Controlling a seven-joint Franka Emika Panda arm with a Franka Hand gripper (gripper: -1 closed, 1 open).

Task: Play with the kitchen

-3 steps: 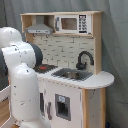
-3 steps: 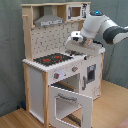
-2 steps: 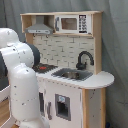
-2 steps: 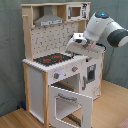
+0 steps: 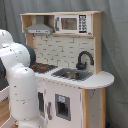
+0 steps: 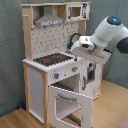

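Note:
The kitchen is a tall toy of white and light wood, seen in both exterior views. It has a grey hood, a black faucet over a sink, and a red-ringed stove. In the second exterior view the oven door hangs open toward the front. My white arm reaches in from the second exterior view's right, and my gripper hovers in front of the counter's front edge, near the faucet. In the first exterior view my arm hides the gripper.
A microwave sits on the kitchen's top shelf. A rounded counter end juts out past the sink. A grey curtain hangs behind everything, and the floor is wood.
My arm has shifted a little and the gripper end has stayed at about the same height. The kitchen and its open oven door have not moved.

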